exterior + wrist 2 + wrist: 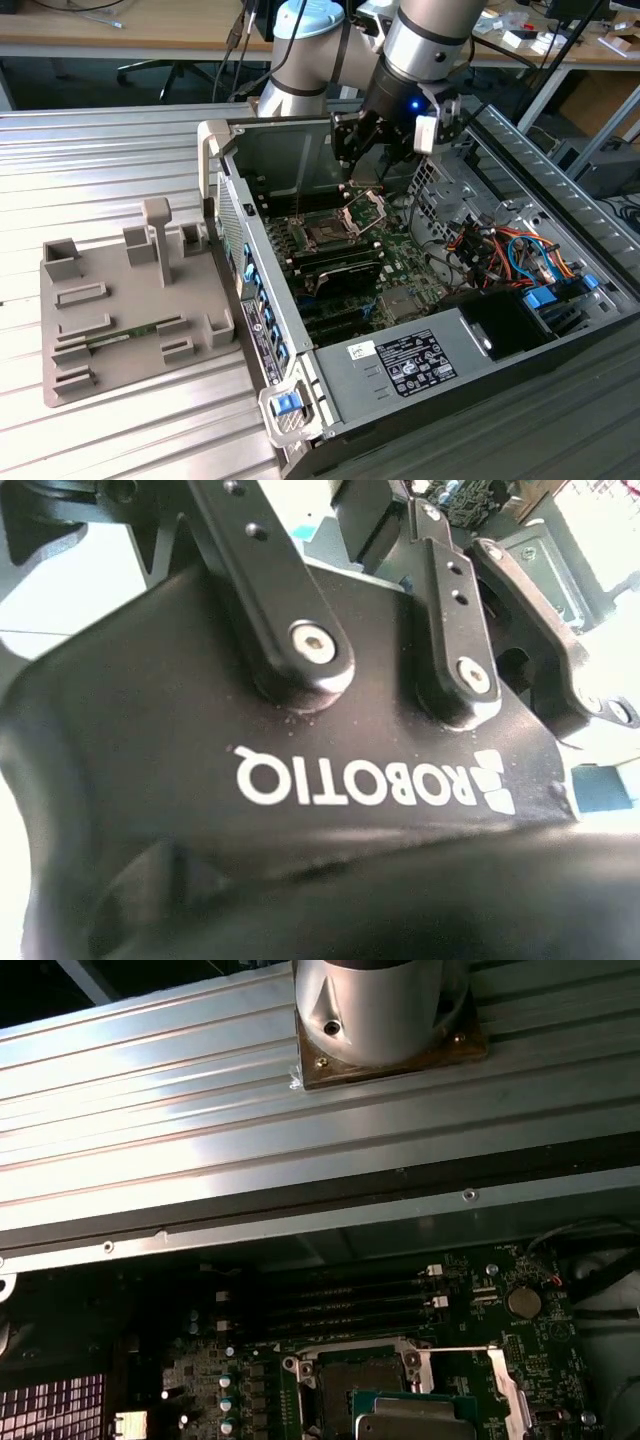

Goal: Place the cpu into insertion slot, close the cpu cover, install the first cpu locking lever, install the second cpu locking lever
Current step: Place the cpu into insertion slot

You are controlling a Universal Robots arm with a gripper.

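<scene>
Visibly silver-topped, green-edged, the cpu (415, 1422) overlaps the insertion slot (345, 1385); whether the gripper (355, 175) clasps it cannot be told.

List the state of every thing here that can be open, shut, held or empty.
gripper: jaws shut on the cpu, above the insertion slot.
cpu: held in the air, not seated.
insertion slot: empty, its dark centre bare.
cpu cover: swung open, tilted up off the slot.
computer case: lying on its side, open at the top.
</scene>
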